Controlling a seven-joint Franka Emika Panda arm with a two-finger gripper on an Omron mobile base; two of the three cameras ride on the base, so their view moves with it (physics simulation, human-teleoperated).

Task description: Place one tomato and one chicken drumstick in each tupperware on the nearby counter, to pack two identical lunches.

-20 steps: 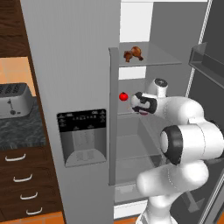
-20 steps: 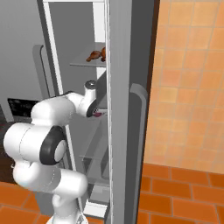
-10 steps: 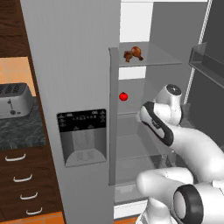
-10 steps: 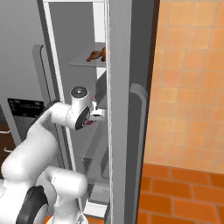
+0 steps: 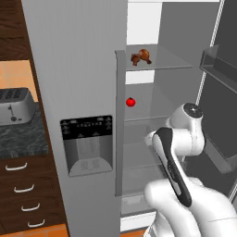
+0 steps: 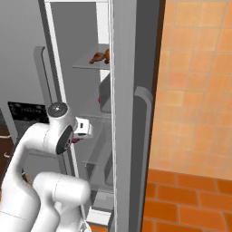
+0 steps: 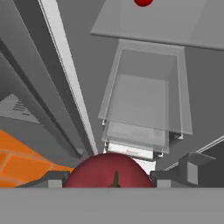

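My fingers (image 7: 110, 180) are clamped on a tomato (image 7: 109, 170), its dark stem facing my camera, one finger (image 7: 48, 179) on each side of it. I hold it in front of the open fridge (image 5: 78, 69), below the middle shelf. A second tomato (image 5: 130, 102) sits on that shelf (image 5: 152, 113), near its left edge, well apart from me. On the top shelf (image 5: 166, 62) lie the drumsticks (image 5: 140, 57). Below me are clear drawers (image 7: 146, 105). Left of the fridge, a toaster (image 5: 16, 106) stands on the counter (image 5: 23, 141).
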